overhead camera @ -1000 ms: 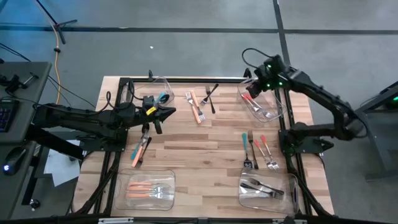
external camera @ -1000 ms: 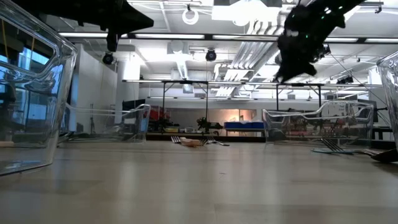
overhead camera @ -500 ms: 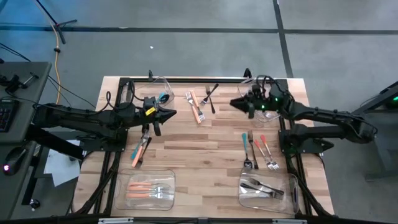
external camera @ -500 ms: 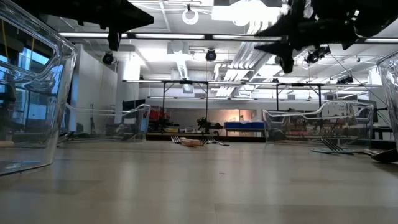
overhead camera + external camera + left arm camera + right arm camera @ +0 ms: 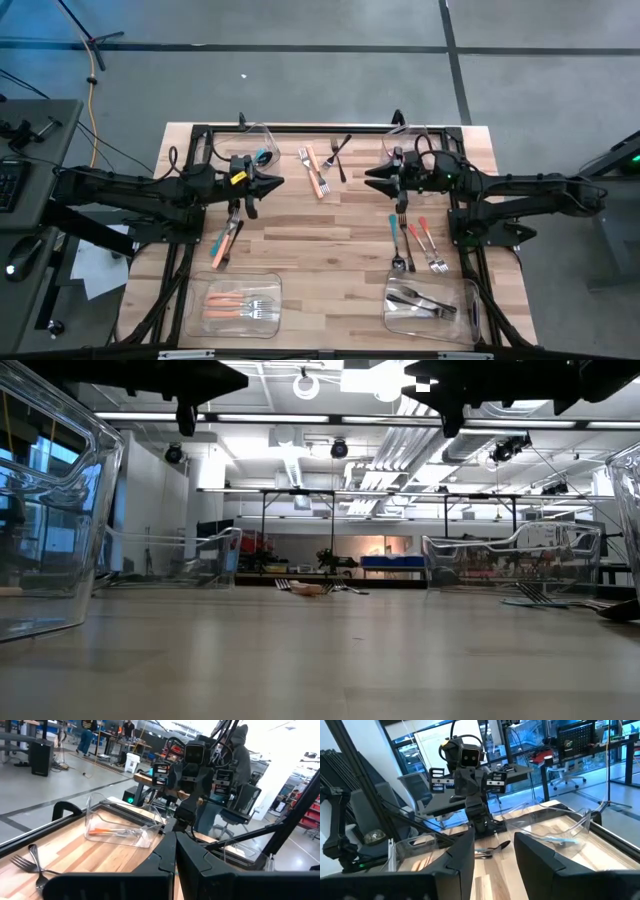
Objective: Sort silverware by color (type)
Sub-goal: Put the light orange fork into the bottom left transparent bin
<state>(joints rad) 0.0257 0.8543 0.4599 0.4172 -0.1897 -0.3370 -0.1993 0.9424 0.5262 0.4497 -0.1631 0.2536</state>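
The right hand point(image 5: 372, 178) is held above the counter point(image 5: 340, 215) with its fingers parted and nothing between them, as the right wrist view shows. Loose silverware lies just below and beside it: a teal-handled spoon point(image 5: 393, 228), a dark fork point(image 5: 404, 242) and two red-handled forks point(image 5: 428, 243). Two orange-handled pieces point(image 5: 315, 170) and a dark fork point(image 5: 340, 155) lie farther out ahead of it. The left hand point(image 5: 275, 181) is kept shut and empty above the counter, with an orange-and-dark pair point(image 5: 226, 241) behind and below it. To do the step well, one piece should probably be singled out, the fingers lowered astride its handle, and neighbouring forks left undisturbed before the matching clear bin point(image 5: 428, 312) is sought.
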